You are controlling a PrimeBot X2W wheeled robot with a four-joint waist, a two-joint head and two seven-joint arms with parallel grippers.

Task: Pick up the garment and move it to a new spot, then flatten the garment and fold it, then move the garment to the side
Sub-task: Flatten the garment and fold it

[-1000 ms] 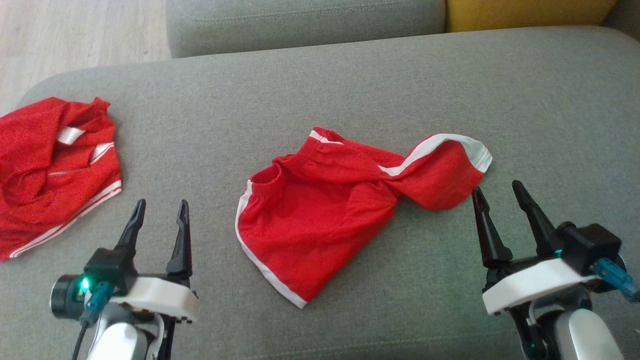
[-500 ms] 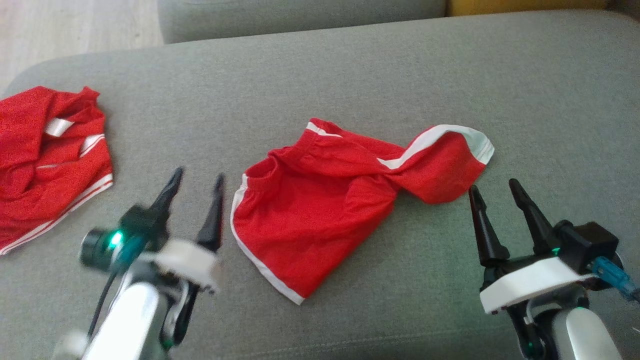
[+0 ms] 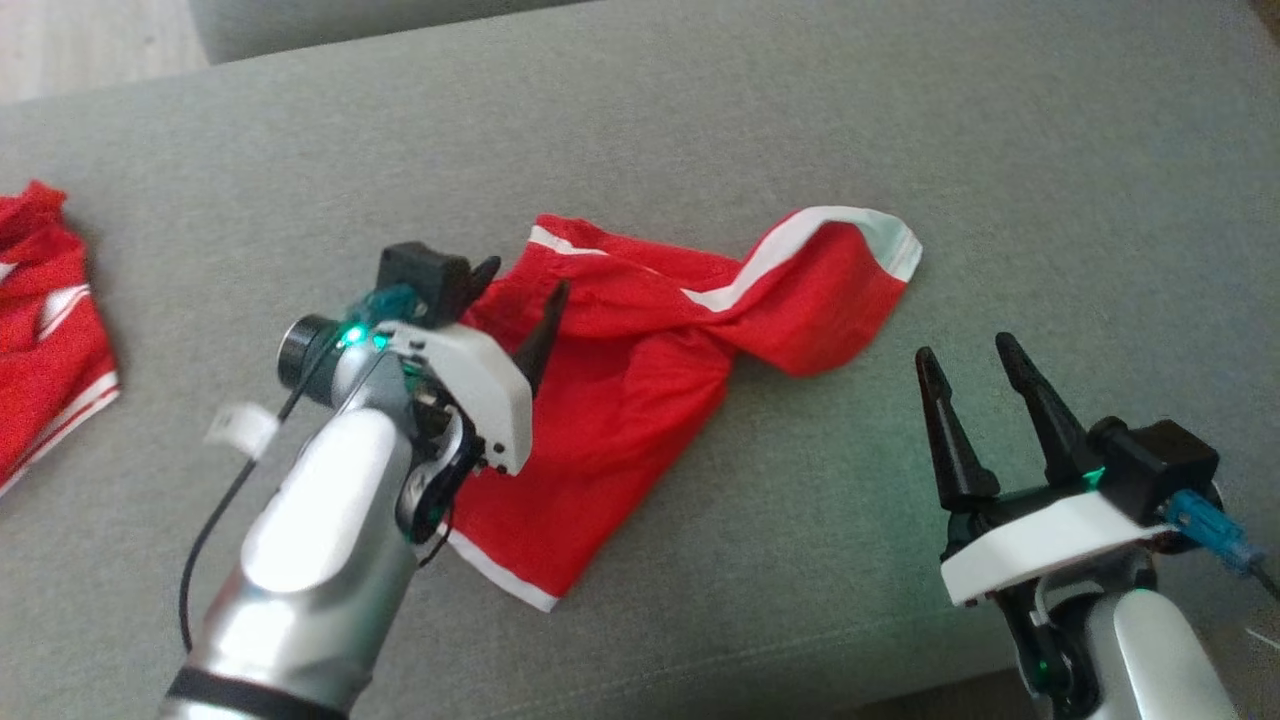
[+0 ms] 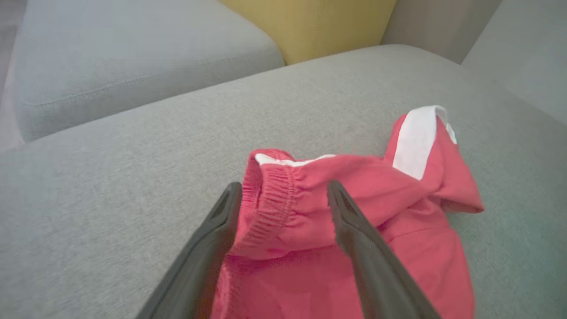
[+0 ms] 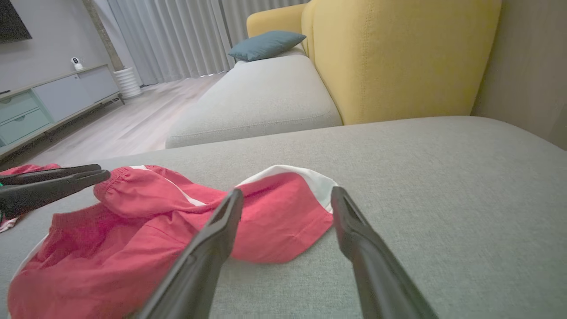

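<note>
Bare grey sofa cushion (image 3: 900, 120) spreads across the upper and right frame; its front edge crosses the bottom right. Red shorts (image 3: 640, 380), white-trimmed and twisted, lie crumpled at centre. The left gripper (image 3: 526, 277) gapes wide astride their waistband (image 4: 270, 199), not clamped; the right gripper (image 3: 965, 348), lower right, is spread too, holding nothing.

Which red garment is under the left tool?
The twisted middle shorts: the open left tool straddles their waistband. The other red garment lies far left.

Left gripper (image 3: 525, 278) wide open, far forward and angled inward; right gripper (image 3: 965, 348) wide open, low at the right.
</note>
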